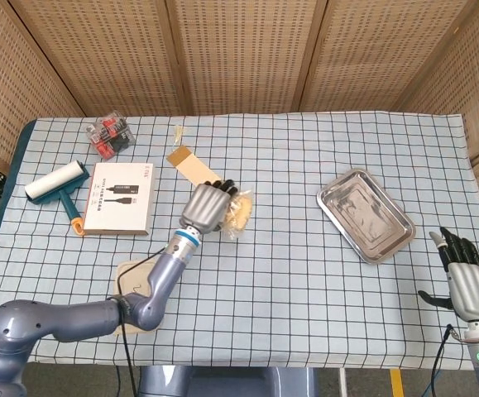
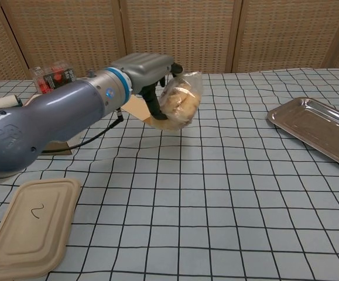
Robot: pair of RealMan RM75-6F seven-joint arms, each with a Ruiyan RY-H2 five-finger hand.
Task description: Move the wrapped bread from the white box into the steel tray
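Left hand [image 1: 206, 207] grips the wrapped bread [image 1: 237, 212], fingers curled around the clear bag, which hangs at the hand's right side. In the chest view the same left hand [image 2: 149, 70] holds the wrapped bread [image 2: 180, 104] clear of the checked cloth [image 2: 216, 193], bag bulging below and right of the fingers.

White box [image 1: 118, 198] sits well left of the hand, flat on the cloth, nothing on its top face. In the chest view the forearm hides most of it.

Steel tray [image 1: 366, 215] lies well to the right of the held bread, across open cloth, with nothing in it. Chest view shows the steel tray [image 2: 318, 130] at the far right edge, partly cut off.

Cardboard strip [image 1: 189, 164] lies just behind the hand, its near end hidden by the fingers. Beige lid [image 1: 128, 277] sits below-left of the hand, mostly under the forearm; the chest view shows the beige lid [image 2: 31, 225] in full, near the bottom left corner.

Lint roller [image 1: 57, 184] is left of the white box, far from the hand. Clear case with red and black parts [image 1: 111, 135] is behind the box, near the table's far left.

Right hand [image 1: 468, 277] is at the lower right corner of the head view, well apart from the tray, fingers extended and slightly spread, holding nothing. It does not show in the chest view.
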